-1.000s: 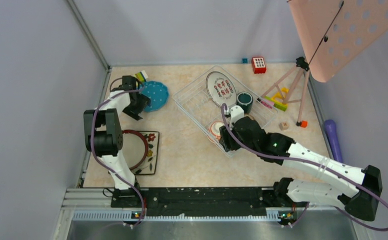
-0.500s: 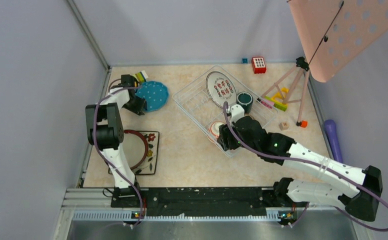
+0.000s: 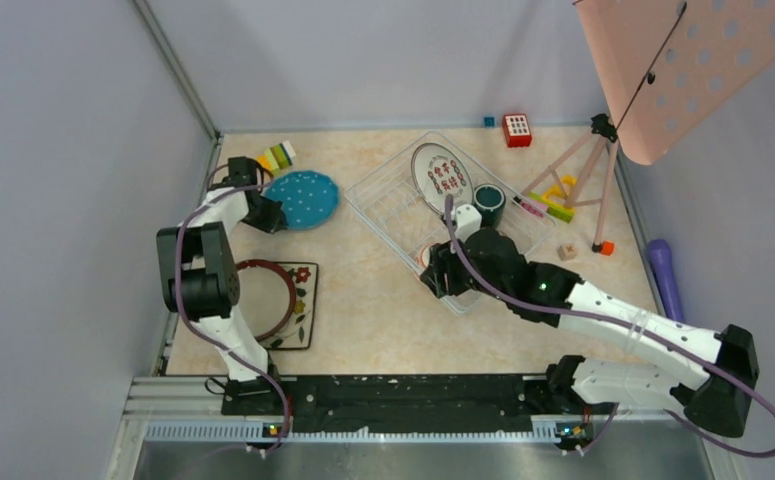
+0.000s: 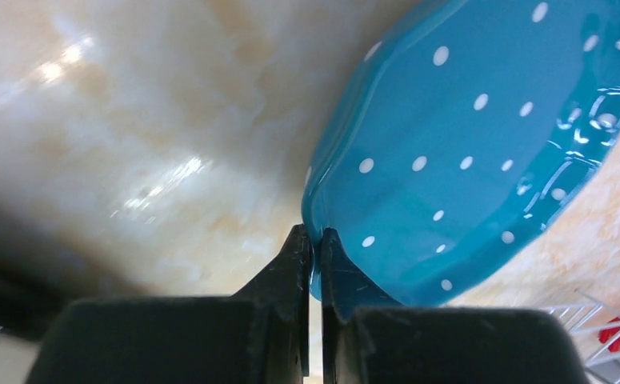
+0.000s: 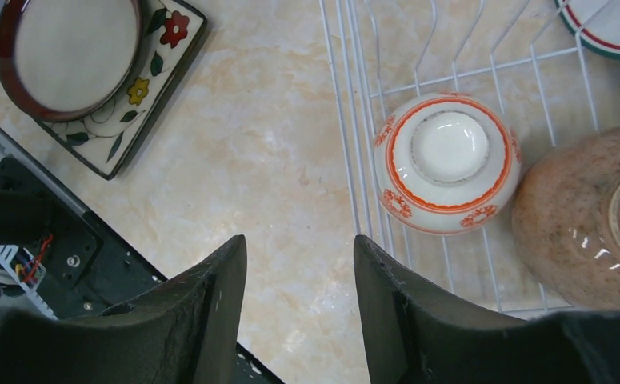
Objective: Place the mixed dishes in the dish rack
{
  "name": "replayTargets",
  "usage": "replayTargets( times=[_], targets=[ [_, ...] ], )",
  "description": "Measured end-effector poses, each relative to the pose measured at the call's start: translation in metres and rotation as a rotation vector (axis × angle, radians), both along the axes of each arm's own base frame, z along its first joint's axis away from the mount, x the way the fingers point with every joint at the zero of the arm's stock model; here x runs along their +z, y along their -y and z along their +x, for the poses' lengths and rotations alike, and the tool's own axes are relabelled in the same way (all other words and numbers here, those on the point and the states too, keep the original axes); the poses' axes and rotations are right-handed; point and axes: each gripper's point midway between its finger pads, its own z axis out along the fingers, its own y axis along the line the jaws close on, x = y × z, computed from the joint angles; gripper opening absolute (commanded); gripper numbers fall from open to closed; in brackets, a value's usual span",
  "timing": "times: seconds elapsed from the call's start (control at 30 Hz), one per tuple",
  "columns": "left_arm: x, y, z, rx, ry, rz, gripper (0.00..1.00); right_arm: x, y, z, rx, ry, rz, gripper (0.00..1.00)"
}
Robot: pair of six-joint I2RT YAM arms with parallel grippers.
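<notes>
My left gripper (image 3: 266, 213) (image 4: 313, 240) is shut on the near-left rim of the blue white-dotted plate (image 3: 303, 198) (image 4: 466, 144), which tilts up off the table at the back left. The white wire dish rack (image 3: 393, 195) (image 5: 346, 120) holds the grey-rimmed plate (image 3: 441, 177), the dark green mug (image 3: 488, 202), an upside-down orange-white bowl (image 5: 448, 164) and a brown bowl (image 5: 578, 216). My right gripper (image 3: 433, 277) (image 5: 298, 240) hangs open and empty over the rack's near-left edge. The square leaf-patterned plate (image 3: 301, 300) (image 5: 142, 92) lies at the front left under a dark-rimmed round dish (image 3: 263, 295).
A pink perforated board (image 3: 693, 60) on a tripod stands at the back right, with toy blocks (image 3: 516, 128) around it. A striped block (image 3: 278, 155) sits behind the blue plate. A purple object (image 3: 663, 275) lies at the right edge. Walls close the left and back.
The left gripper has shut on the blue plate's rim. The right gripper has drifted slightly left, still open.
</notes>
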Motion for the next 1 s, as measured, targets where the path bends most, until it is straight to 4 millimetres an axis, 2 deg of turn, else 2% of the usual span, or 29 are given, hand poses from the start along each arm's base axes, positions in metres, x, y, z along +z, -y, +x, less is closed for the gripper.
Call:
replayTargets(
  times=[0.17, 0.27, 0.43, 0.57, 0.7, 0.83, 1.0],
  targets=[
    [0.026, -0.002, -0.038, -0.017, 0.012, 0.022, 0.0, -0.007, -0.026, 0.008, -0.004, -0.059, 0.047, 0.52],
    [0.03, 0.001, -0.058, -0.025, 0.017, 0.014, 0.0, -0.006, -0.043, 0.011, -0.022, -0.102, 0.127, 0.53],
    [0.031, 0.01, -0.077, -0.048, 0.022, -0.02, 0.0, 0.001, -0.071, 0.019, -0.103, -0.203, 0.297, 0.55],
    [0.034, 0.017, -0.095, -0.068, 0.04, -0.039, 0.0, -0.008, -0.088, 0.025, -0.189, -0.325, 0.388, 0.59],
    [0.044, 0.023, -0.114, -0.086, 0.075, -0.045, 0.0, -0.018, -0.102, 0.03, -0.258, -0.419, 0.464, 0.65],
    [0.058, 0.024, -0.125, -0.107, 0.111, -0.031, 0.0, -0.019, -0.114, 0.032, -0.311, -0.477, 0.549, 0.72],
    [0.077, 0.021, -0.141, -0.115, 0.163, 0.022, 0.0, -0.021, -0.125, 0.035, -0.35, -0.501, 0.612, 0.73]
  ],
)
